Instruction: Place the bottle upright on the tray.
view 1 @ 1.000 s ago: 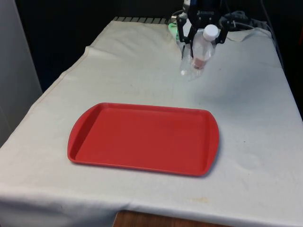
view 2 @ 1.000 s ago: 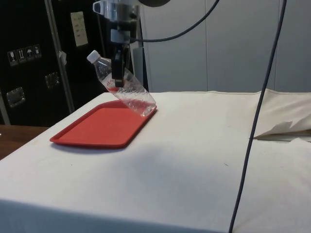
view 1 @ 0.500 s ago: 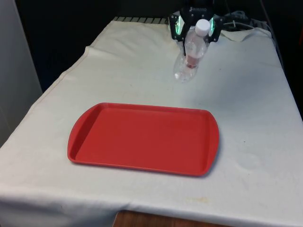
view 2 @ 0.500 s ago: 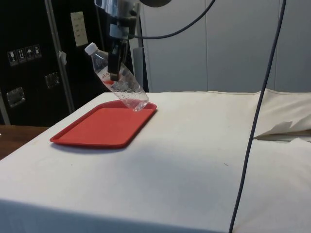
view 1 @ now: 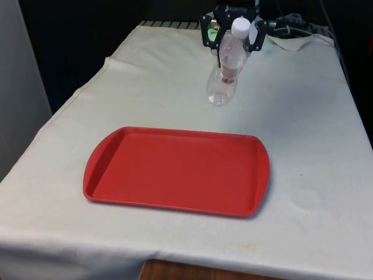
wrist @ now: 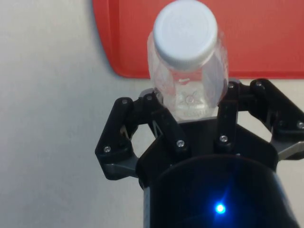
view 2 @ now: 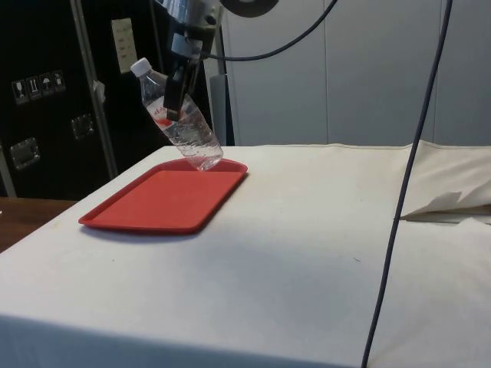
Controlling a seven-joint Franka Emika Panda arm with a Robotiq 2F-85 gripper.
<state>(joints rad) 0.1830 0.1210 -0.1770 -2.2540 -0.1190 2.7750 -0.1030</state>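
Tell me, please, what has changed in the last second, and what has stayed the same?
The gripper, still shut on the clear bottle, carried it toward the front view's left and nearer the red tray. In the side view the bottle rose slightly and tilts less, its cap still leaning away from vertical. The tray stayed in place, with nothing on it.

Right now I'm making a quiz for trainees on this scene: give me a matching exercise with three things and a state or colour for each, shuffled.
Things:
1. bottle
2. tray
3. cap

States:
A. white
B. red, lying flat on the cloth, nothing on it
C. clear, held tilted above the table by the end effector

Pairs: 1-C, 2-B, 3-A
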